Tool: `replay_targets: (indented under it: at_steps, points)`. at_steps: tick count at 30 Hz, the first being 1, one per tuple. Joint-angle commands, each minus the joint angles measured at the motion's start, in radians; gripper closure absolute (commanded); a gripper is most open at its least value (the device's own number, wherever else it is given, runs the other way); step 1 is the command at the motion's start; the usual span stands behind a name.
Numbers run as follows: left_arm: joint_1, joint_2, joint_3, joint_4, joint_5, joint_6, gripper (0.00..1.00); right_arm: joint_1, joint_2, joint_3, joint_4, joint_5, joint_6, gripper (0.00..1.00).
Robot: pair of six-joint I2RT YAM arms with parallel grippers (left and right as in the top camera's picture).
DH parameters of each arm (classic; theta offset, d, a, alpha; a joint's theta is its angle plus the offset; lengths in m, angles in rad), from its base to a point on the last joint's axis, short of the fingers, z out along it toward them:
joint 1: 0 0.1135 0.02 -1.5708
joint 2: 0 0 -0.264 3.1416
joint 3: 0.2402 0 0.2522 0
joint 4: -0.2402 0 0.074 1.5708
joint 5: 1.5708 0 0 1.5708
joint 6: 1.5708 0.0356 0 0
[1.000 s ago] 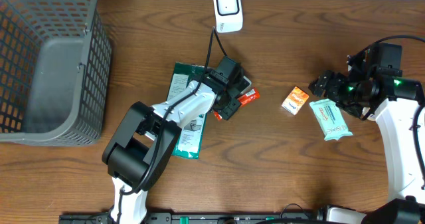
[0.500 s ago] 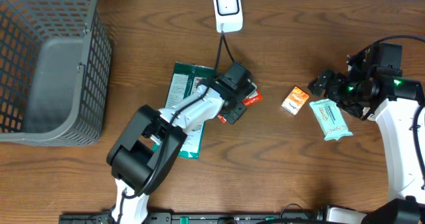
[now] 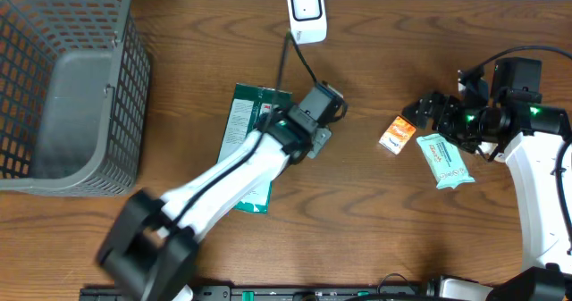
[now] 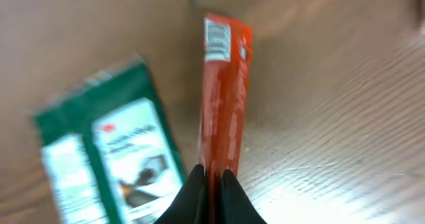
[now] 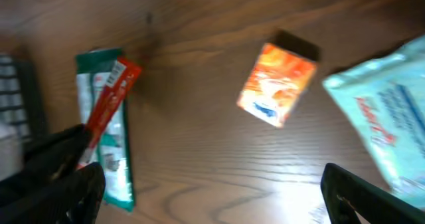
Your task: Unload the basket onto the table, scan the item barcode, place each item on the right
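Left jaws clamped on the red sachet [image 4: 222,104] above the tabletop [image 3: 357,212], barcode end [image 4: 216,41] free so you can face it to the white scanner [image 3: 306,13]; right jaws apart, empty

The wooden table [image 3: 357,229] bears a basket [image 3: 136,96], green packet [image 3: 241,122], orange box [image 3: 397,134], wipes pack [image 3: 443,160] (teal) and scanner [image 3: 306,13].
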Motion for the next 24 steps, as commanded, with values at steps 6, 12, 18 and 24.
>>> replay_targets:
  at_steps: [6, 12, 18, 24]
  points:
    - [0.003, -0.15, 0.008, -0.002, 0.087, -0.016, 0.93, 0.006, 0.043, -0.023, 0.107, -0.414, -0.023, 0.08]
    - [0.011, -0.166, 0.008, -0.02, 0.088, -0.012, 0.93, 0.006, 0.091, -0.187, 0.357, -0.555, 0.05, 0.19]
    - [0.026, -0.053, 0.007, -0.101, 0.136, -0.132, 0.7, 0.058, 0.094, -0.334, 0.427, -0.282, 0.055, 0.05]
    - [0.077, 0.073, 0.007, -0.087, 0.391, -0.178, 0.26, 0.182, 0.094, -0.351, 0.457, -0.083, 0.11, 0.04]
